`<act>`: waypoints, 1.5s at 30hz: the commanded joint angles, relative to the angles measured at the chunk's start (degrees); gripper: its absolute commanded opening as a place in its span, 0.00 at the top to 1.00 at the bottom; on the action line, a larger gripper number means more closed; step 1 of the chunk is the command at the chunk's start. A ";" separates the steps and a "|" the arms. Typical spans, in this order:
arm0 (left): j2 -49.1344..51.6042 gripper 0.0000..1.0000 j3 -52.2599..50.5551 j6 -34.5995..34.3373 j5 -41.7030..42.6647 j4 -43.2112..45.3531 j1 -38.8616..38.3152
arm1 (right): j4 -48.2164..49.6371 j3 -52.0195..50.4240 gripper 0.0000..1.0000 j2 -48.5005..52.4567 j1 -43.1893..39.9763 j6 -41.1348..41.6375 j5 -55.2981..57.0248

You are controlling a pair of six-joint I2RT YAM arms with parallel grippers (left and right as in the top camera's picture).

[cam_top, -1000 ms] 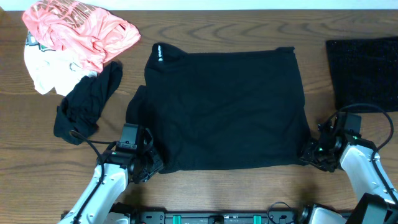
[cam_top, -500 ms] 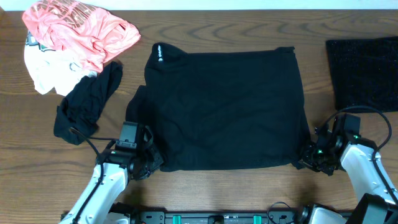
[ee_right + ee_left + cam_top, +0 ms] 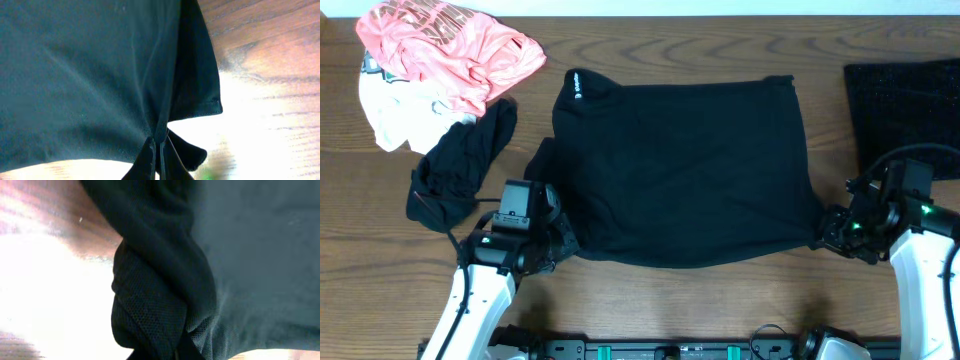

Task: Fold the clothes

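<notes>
left claw (image 3: 556,246): clamped on black garment (image 3: 680,170) near-left corner | right claw (image 3: 823,236): clamped on near-right corner | garment on desk (image 3: 650,310)

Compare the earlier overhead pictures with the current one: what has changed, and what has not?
The left tool and right tool shut on the near corners of the large black garment and drew its near hem slightly toward the far side. The coral-pink tee, white garment and small black garment stayed put.
</notes>
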 commanded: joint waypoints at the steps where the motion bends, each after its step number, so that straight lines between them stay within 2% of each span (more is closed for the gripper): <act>1: -1.33 0.94 2.75 1.79 -0.15 -0.50 0.17 | -1.09 1.01 0.99 -1.53 0.42 -0.92 -0.44; 4: -1.84 0.94 5.03 2.82 -1.29 -2.93 0.17 | -1.73 1.09 0.99 -2.27 0.42 -0.63 -0.48; 10: -3.17 0.94 13.64 5.03 -10.60 -15.47 0.17 | -3.19 2.99 0.99 -3.98 0.42 1.44 -2.38; 15: -5.77 0.94 17.68 5.09 -10.86 -19.56 0.17 | -4.96 6.75 0.99 -5.66 0.42 2.56 -3.43; 25: -11.30 0.94 17.86 4.50 -10.97 -25.31 0.17 | -8.13 9.86 0.99 -8.46 0.42 2.56 -2.75; 29: -10.95 0.94 17.86 4.52 -13.92 -24.46 0.17 | -6.32 9.73 0.99 -7.69 0.42 2.56 -2.62; 34: -7.54 0.94 17.77 4.52 -15.37 -18.71 0.17 | -2.67 9.29 0.99 -5.51 0.42 2.56 -2.62; 45: 9.25 0.94 17.70 6.45 -15.61 -10.99 0.17 | 1.90 8.87 0.99 2.40 0.48 1.16 -2.58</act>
